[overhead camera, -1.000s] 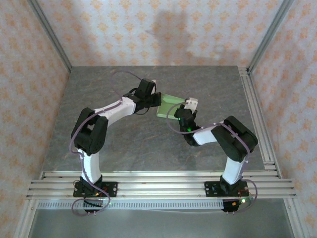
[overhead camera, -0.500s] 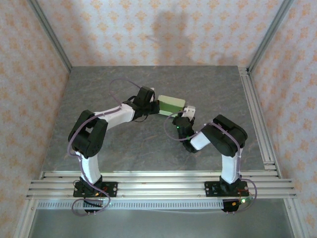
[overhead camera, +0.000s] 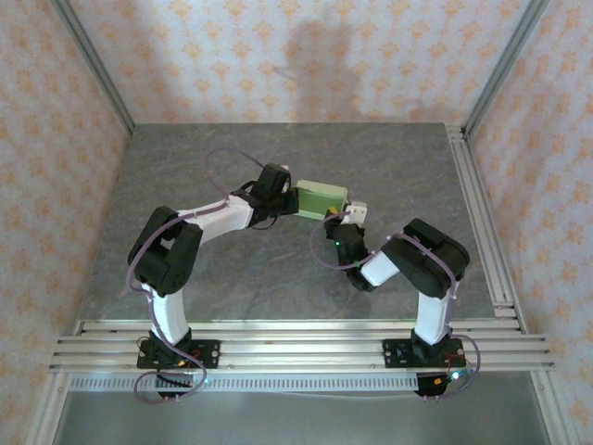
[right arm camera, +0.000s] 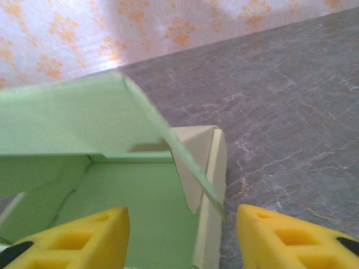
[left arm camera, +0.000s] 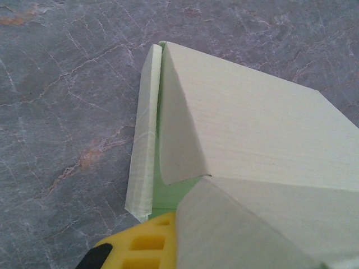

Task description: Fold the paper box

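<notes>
- The paper box (overhead camera: 321, 198) sits just past the middle of the table (overhead camera: 185, 176), between my two grippers, with its long side running left to right. Its inside shows in the right wrist view (right arm camera: 84, 190), with one panel raised and a side flap folded in.
- My left gripper (overhead camera: 283, 197) pinches the box's left end. One yellow pad (left arm camera: 140, 246) shows under the card (left arm camera: 252, 129); the card covers the other.
- My right gripper (overhead camera: 345, 221) is just near the box's right end with its fingers spread wide (right arm camera: 179, 241). The box's open edge and corner flap lie between them, and I can't tell if either touches it.
- Nothing else lies on the grey marbled table. Patterned walls (overhead camera: 278, 56) close it in, and metal rails (overhead camera: 296, 338) cross the near edge.
- A second ago the box was slanted and flatter, and the left wrist was farther back. The box has barely shifted in the last half second, while the right elbow has swung slightly right.
</notes>
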